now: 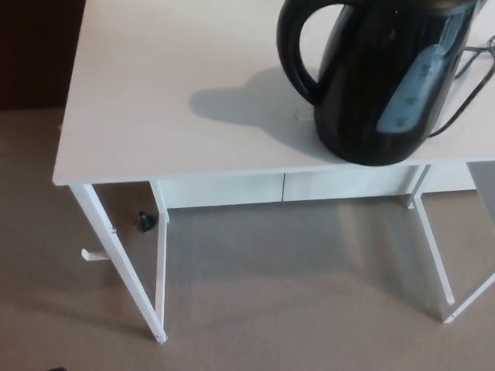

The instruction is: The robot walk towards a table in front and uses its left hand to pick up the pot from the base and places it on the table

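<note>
We are seeing neither robot hand, so we cannot tell their state, while the pot (379, 77) is standing close to the front edge of the table (155, 93), toward its right, where a misjudged left reach at the handle (296, 58) is risking knocking it off.

The white table (155, 116) stands on a beige carpet floor (294, 286) on thin white legs (161, 263). On its top, close to the front edge and toward the right, a black pot (371, 85) stands upright, with its handle turned to the left. A thin dark cord (472, 52) lies on the top just beside the pot, at its right. Under the table, near the left legs, a small black thing (145, 221) lies on the carpet.
</note>
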Controlling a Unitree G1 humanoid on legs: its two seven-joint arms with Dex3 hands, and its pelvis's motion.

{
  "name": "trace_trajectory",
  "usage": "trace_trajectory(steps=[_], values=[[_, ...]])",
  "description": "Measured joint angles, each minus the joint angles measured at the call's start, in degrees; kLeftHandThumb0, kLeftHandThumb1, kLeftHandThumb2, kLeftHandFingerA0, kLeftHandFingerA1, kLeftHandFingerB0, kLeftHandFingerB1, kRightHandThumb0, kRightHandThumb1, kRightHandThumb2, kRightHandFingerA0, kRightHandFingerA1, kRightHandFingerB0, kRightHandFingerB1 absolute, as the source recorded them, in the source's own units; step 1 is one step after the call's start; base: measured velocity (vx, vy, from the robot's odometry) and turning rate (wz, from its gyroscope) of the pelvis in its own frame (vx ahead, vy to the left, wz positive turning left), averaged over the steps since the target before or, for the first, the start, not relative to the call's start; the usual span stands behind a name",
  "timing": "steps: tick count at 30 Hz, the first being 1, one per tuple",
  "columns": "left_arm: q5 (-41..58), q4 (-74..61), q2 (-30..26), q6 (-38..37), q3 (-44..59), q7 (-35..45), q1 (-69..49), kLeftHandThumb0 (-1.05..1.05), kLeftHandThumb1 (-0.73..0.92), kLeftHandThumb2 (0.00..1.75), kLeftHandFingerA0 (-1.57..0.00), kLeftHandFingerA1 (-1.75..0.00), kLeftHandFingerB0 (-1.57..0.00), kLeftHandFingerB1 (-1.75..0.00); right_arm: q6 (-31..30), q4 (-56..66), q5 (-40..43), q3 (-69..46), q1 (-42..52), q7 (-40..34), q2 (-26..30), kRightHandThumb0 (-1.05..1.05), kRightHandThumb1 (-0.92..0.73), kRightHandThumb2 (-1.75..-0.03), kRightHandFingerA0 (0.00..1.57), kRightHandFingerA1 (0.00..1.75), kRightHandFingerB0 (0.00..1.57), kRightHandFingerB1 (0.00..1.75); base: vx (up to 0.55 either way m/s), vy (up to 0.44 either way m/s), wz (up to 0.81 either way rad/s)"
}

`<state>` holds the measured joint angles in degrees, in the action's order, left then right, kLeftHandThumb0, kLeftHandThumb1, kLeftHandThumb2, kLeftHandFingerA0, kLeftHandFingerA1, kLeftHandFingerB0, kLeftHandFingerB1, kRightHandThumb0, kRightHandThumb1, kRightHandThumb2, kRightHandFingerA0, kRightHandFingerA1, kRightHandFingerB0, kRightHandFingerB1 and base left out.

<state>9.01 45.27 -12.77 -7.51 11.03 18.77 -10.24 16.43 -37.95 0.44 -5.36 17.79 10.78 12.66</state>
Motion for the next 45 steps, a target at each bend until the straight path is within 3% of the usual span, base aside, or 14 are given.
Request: trace_trajectory(steps=[16,17,18,22,24,25,26,33,34,39,40,43,44,45], values=[[0.0,0.6,0.0,0.0,-0.2,0.0,0.4,-0.23,0.60,0.57,-0.44,-0.46,-0.37,-0.38,0.5,-1.3,0.0,0.0,-0.5,-0.1,0.1,0.07,-0.92,-1.29,0.11,0.55,0.07,0.53,0.00,0.000,0.00],[0.0,0.6,0.0,0.0,-0.2,0.0,0.4,-0.19,0.40,0.87,-0.23,-0.56,-0.15,-0.50,0.5,-1.3,0.0,0.0,-0.5,-0.1,0.1,0.06,-0.92,-1.29,0.10,0.54,0.07,0.53,0.00,0.000,0.00],[0.1,0.6,0.0,0.0,-0.1,0.0,0.3,-0.26,0.55,0.62,-0.23,-0.44,-0.21,-0.37,0.5,-1.3,0.0,0.0,-0.6,-0.1,0.1,0.06,-0.92,-1.29,0.11,0.54,0.08,0.53,0.03,-0.009,0.13],[0.8,0.9,0.2,0.0,2.5,-0.4,0.5,-0.22,0.59,0.58,-0.20,-0.42,-0.10,-0.29,0.5,-1.3,-0.2,0.3,-0.4,-0.4,0.0,0.06,-0.92,-1.29,0.11,0.54,0.08,0.54,0.03,0.009,0.00],[1.5,1.5,0.0,0.0,5.2,-1.4,1.1,-0.25,0.59,0.57,-0.14,-0.50,-0.04,-0.28,0.6,-1.3,-0.3,0.5,-0.5,-0.4,-0.1,0.06,-0.92,-1.29,0.11,0.54,0.08,0.54,0.00,-0.019,0.05],[2.1,1.9,-0.1,0.0,7.1,-2.2,1.5,-0.24,0.53,0.58,-0.29,-0.76,-0.09,-0.24,0.7,-1.3,-0.4,0.5,-0.5,-0.4,-0.1,0.07,-0.92,-1.30,0.11,0.55,0.08,0.54,0.00,0.000,0.00],[2.7,2.5,-0.4,0.0,9.1,-3.0,1.8,-0.22,0.52,0.59,-0.21,-0.60,-0.07,-0.22,0.7,-1.3,-0.4,0.5,-0.4,-0.4,-0.1,0.07,-0.92,-1.29,0.12,0.55,0.08,0.54,-0.01,-0.137,0.06],[6.2,5.0,-10.0,0.1,23.3,-9.1,4.8,-0.33,0.50,0.70,-0.05,-0.45,-0.05,-0.17,0.3,-1.4,-0.5,0.6,-0.9,-0.4,0.0,0.08,-0.92,-1.29,0.11,0.55,0.08,0.53,0.07,-0.214,0.07],[6.9,3.7,-11.8,0.3,25.3,-10.0,5.2,-0.31,0.58,0.57,-0.05,-0.32,-0.04,-0.25,0.3,-1.1,-0.6,0.6,-1.3,-0.4,0.4,0.07,-0.91,-1.28,0.12,0.55,0.09,0.54,0.29,0.099,0.15],[8.5,-3.8,-15.6,1.0,29.6,-11.4,7.3,-0.32,0.50,0.67,-0.07,-0.40,-0.07,-0.17,0.3,-0.9,-0.7,0.5,-1.7,-1.0,1.1,0.07,-0.91,-1.29,0.12,0.55,0.09,0.54,0.12,-0.141,0.07],[9.0,-6.5,-16.5,1.3,30.4,-11.7,8.0,-0.33,0.53,0.66,-0.08,-0.29,-0.08,-0.20,0.3,-0.9,-0.8,0.6,-1.7,-1.1,1.0,0.12,-0.92,-0.80,0.12,0.46,0.02,0.32,0.00,0.000,0.00],[9.7,-13.8,-17.2,2.1,31.1,-12.4,8.9,-0.33,0.53,0.67,-0.07,-0.29,-0.08,-0.21,0.3,-0.8,-0.9,0.6,-1.7,-1.2,1.0,0.12,-0.92,-0.80,0.12,0.46,0.02,0.33,0.09,0.006,-0.07],[9.8,-16.1,-17.1,2.6,31.1,-12.6,8.9,-0.31,0.60,0.58,-0.04,-0.33,-0.04,-0.25,0.3,-0.8,-0.9,0.6,-1.8,-1.3,1.0,0.13,-0.92,-0.80,0.12,0.47,0.02,0.31,0.09,0.082,-0.10],[9.9,-17.7,-17.0,3.0,31.1,-12.7,8.9,-0.32,0.62,0.58,-0.03,-0.35,-0.04,-0.25,0.3,-0.8,-0.9,0.6,-1.8,-1.3,1.0,0.07,-0.91,-1.28,0.13,0.55,0.09,0.54,0.09,0.128,-0.15]])
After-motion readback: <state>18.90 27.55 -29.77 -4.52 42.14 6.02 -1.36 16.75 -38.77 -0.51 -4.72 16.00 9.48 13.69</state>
